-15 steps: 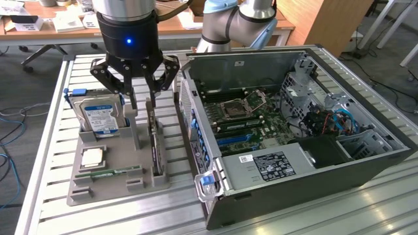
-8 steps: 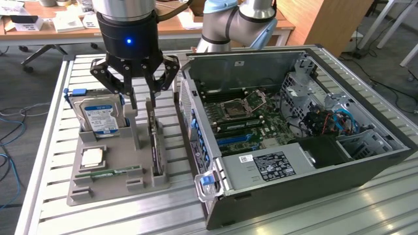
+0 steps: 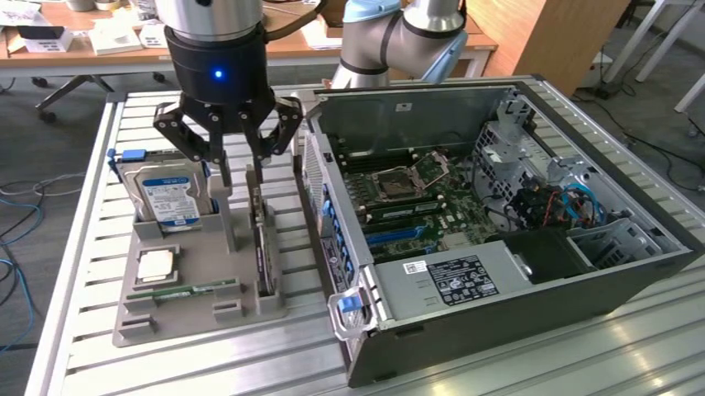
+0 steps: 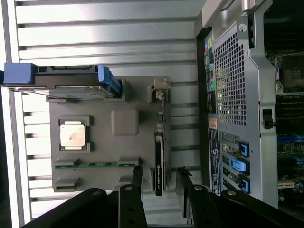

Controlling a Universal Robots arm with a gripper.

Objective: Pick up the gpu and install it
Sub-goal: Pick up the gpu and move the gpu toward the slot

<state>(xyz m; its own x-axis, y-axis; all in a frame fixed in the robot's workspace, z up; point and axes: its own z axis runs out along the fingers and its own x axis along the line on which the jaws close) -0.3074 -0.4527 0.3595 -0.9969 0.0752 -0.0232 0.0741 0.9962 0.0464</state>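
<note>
Nearest on the counter, the tray has bare slats in front and to the exterior view's left. On its right the open case stands just beside it, leaving a narrow gap. The gpu stands on edge along that side of the tray, right of the RAM stick and CPU. The end effector hangs open over it. The wrist view shows its fingers on either side of the card, not touching. A hard drive stands farther back.
</note>
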